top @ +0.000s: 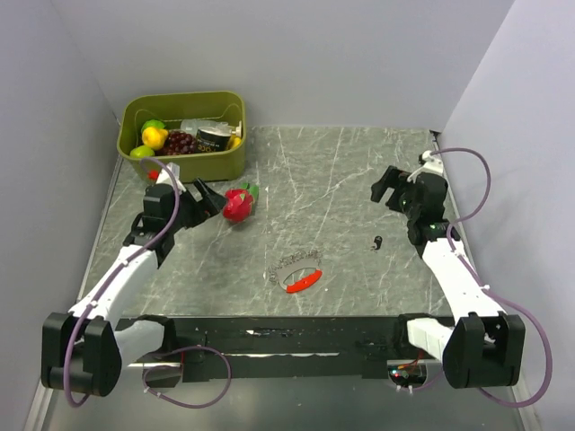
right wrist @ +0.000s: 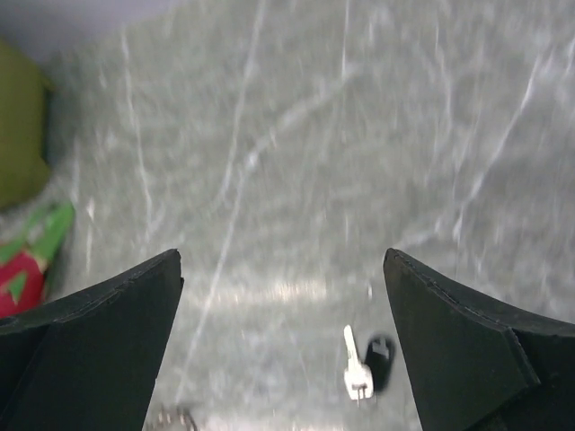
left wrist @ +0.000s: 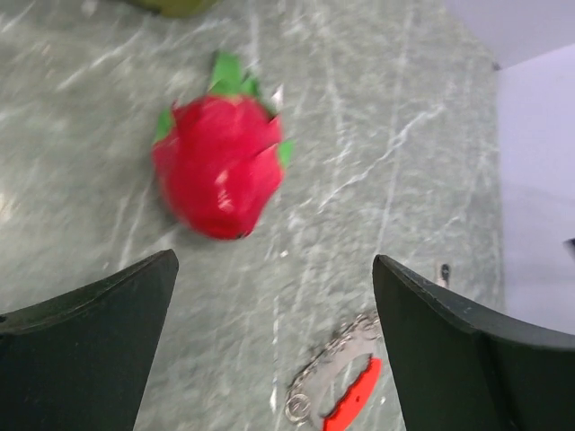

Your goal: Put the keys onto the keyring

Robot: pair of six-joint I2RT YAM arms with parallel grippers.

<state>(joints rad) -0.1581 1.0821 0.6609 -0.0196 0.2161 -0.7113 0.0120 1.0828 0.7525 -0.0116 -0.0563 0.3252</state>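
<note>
The keyring (top: pixel 297 273), a silvery chain loop with a curved red fob, lies flat on the table's middle; it also shows at the bottom of the left wrist view (left wrist: pixel 340 395). A small key (top: pixel 378 241) with a dark head lies to its right; in the right wrist view the key (right wrist: pixel 357 365) has a pale blade. My left gripper (top: pixel 208 197) is open and empty, above the table beside the dragon fruit toy. My right gripper (top: pixel 388 186) is open and empty, held above the table behind the key.
A red dragon fruit toy (top: pixel 238 204) with green leaves lies left of centre; it also shows in the left wrist view (left wrist: pixel 218 166). An olive bin (top: pixel 184 135) of toy food stands at the back left. Grey walls close in the table.
</note>
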